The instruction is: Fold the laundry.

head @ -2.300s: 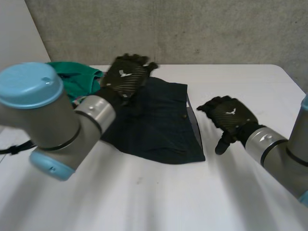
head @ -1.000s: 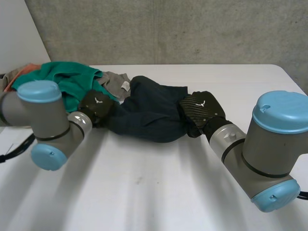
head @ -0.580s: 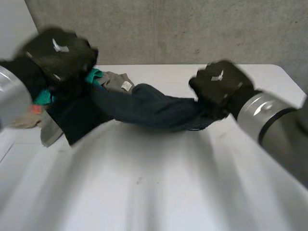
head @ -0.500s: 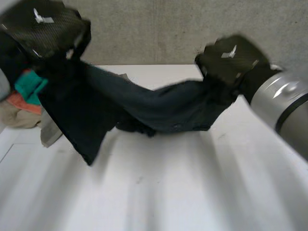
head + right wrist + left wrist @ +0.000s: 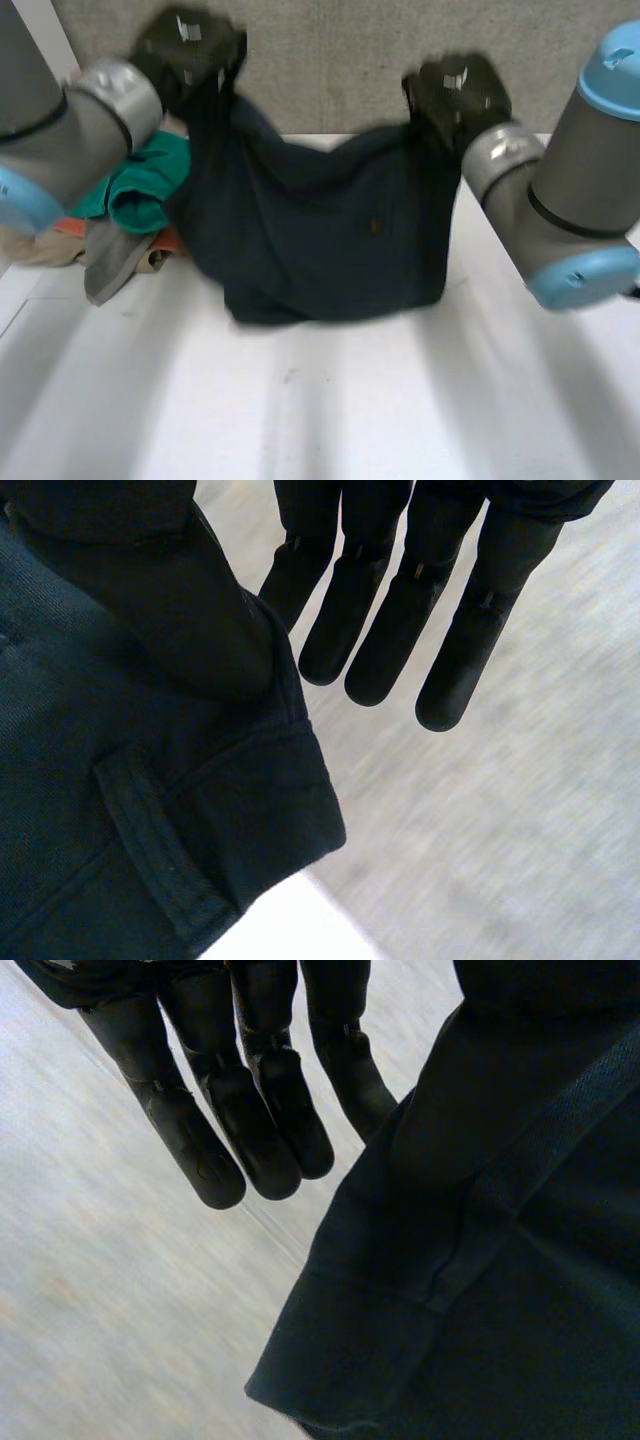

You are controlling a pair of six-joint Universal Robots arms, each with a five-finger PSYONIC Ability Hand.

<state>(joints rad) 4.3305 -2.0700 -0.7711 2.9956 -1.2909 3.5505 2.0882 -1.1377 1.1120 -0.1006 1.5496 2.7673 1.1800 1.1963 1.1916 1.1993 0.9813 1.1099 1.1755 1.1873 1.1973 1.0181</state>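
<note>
A dark navy garment (image 5: 320, 230) hangs spread between my two hands, its lower edge hanging above the white table (image 5: 350, 410). My left hand (image 5: 190, 45) is raised at the back left and pinches the garment's upper left corner. My right hand (image 5: 460, 90) is raised at the back right and pinches the upper right corner. In the left wrist view the fingers (image 5: 250, 1110) are straight, with a hemmed edge of the cloth (image 5: 480, 1260) held beside them. In the right wrist view the fingers (image 5: 390, 630) are straight too, and the thumb presses a seamed corner of the cloth (image 5: 100, 810).
A pile of other laundry lies at the table's left: a green cloth (image 5: 140, 185), a grey cloth (image 5: 110, 265) and some orange under them. A concrete wall (image 5: 330, 60) stands behind the table. Bare table stretches in front of the garment.
Both hands took hold of the garment's ends on the table, lifted it and drew apart. It now hangs spread out between them instead of lying bunched.
</note>
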